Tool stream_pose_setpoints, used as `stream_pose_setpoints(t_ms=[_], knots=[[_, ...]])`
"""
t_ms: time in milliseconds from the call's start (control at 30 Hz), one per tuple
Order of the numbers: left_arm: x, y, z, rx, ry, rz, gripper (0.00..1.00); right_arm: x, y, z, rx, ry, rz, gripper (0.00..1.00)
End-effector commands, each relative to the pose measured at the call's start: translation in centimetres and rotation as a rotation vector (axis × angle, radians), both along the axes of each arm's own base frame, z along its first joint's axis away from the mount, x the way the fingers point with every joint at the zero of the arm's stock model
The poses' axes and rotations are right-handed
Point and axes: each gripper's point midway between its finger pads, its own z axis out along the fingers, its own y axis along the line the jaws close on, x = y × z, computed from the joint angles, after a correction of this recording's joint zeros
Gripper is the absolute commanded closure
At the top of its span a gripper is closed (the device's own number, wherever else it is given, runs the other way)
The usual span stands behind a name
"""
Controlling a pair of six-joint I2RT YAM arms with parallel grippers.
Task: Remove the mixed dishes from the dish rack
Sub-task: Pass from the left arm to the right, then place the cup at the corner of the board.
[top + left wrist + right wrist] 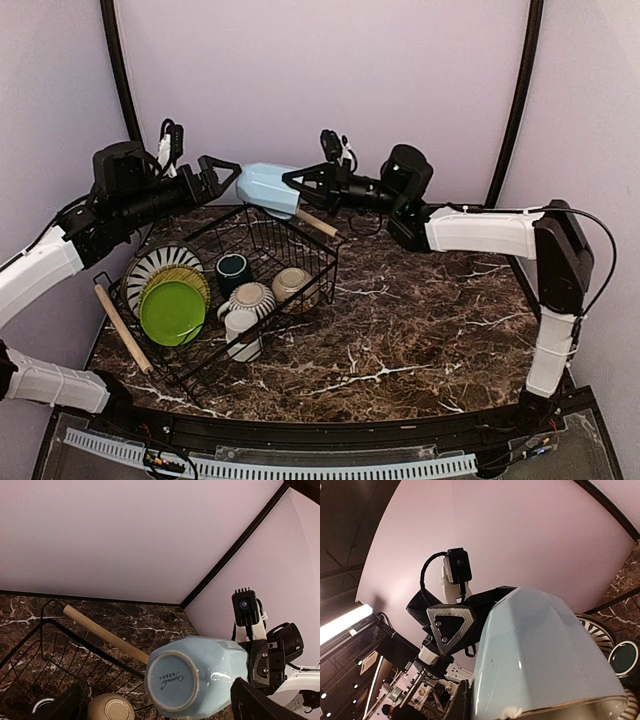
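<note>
The light blue cup [268, 188] hangs on its side in the air above the far end of the dish rack [262, 216]. My right gripper [293, 184] is shut on its rim. My left gripper [228, 182] is open, its jaws just short of the cup's base [172, 679]. The cup fills the right wrist view [545, 650]. In the rack stand the black-and-white striped plate [150, 262], the olive-yellow plate [192, 277], the lime green plate [172, 312], the dark teal mug [233, 270], the striped mug [252, 298], the small white cup [242, 335] and the cream bowl [293, 285].
The rack has wooden rod handles at its near left [122, 328] and far right [318, 224]. It stands on the left half of a dark marble table [430, 330]. Purple walls close in at the back and sides.
</note>
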Motion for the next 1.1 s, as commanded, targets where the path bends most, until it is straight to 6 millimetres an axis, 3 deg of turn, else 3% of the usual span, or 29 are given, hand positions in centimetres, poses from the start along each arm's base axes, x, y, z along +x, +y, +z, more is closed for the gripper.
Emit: stream_pose_setpoints(t_ms=[0, 133, 233, 433, 567, 633, 733, 867, 1000, 1067], knots=[[-2.2, 2.7, 2.1, 0.137, -0.085, 0.047, 0.01, -0.8, -3.8, 3.5, -0.017, -0.262, -0.104, 1.00], [-2.7, 3.5, 1.7, 0.186, -0.084, 0.061, 0.01, 0.3, -6.1, 2.2, -0.191, -0.371, -0.216, 1.00], [-2.7, 3.5, 0.7, 0.213, -0.063, 0.057, 0.01, 2.8, -9.1, 0.5, -0.461, -0.443, -0.440, 1.00], [-2.0, 2.3, -2.5, 0.253, 0.023, 0.011, 0.01, 6.1, -19.7, -4.6, -1.066, -0.527, -0.808, 1.00], [-1.4, 1.4, -3.8, 0.258, 0.070, -0.021, 0.01, 6.6, -27.5, -8.8, -1.477, -0.505, -0.910, 1.00], [-1.1, 0.9, -4.4, 0.265, 0.086, -0.039, 0.01, 6.6, -30.6, -11.4, -1.618, -0.429, -0.866, 1.00], [-0.7, 0.4, -5.3, 0.262, 0.111, -0.051, 0.01, 6.8, -33.5, -14.6, -1.695, -0.276, -0.759, 1.00], [-0.3, -0.5, -6.6, 0.240, 0.148, -0.075, 0.01, 7.7, -34.9, -18.0, -1.708, -0.122, -0.616, 1.00], [-0.4, -1.3, -7.3, 0.215, 0.171, -0.110, 0.01, 10.0, -36.1, -19.2, -1.691, -0.067, -0.575, 1.00], [-0.6, -1.4, -7.4, 0.216, 0.177, -0.121, 0.01, 11.7, -37.6, -19.2, -1.701, -0.037, -0.591, 1.00]])
